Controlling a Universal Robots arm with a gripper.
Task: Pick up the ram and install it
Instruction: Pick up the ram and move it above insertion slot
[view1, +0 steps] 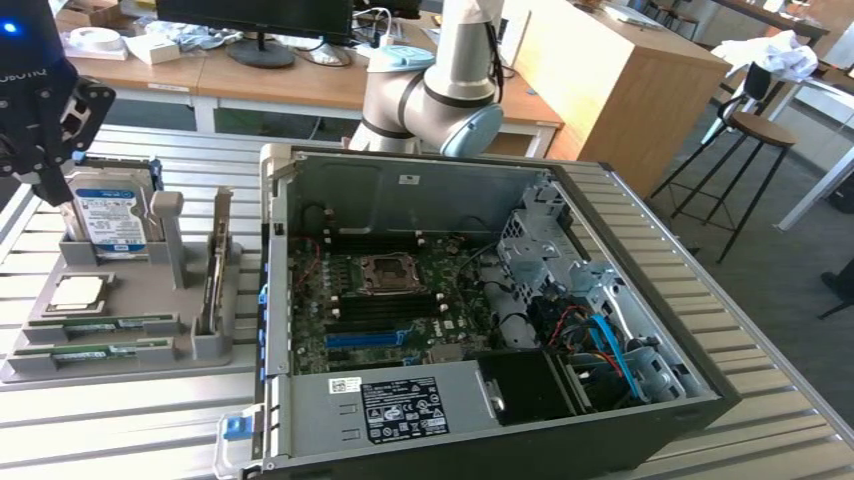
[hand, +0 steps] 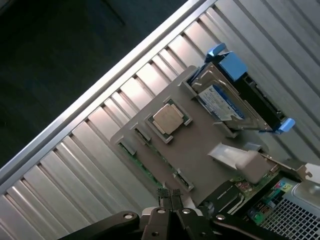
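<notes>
Wrist view is showing the gripper (hand: 170, 199) hanging over the grey tray (hand: 200, 150), fingers pressed together and gripping nothing. Risk: shut fingers cannot straddle a stick, so coming down like this they would be striking its top edge or the tray. The look-alike stick (view1: 96, 352) alongside is also inviting a wrong pick. The ram (view1: 110, 322) is sitting in a slot near the tray's edge opposite the hard drive (view1: 110, 215), just beside the silver chip (view1: 78, 292). It is appearing long, thin and green, with a pale label.
</notes>
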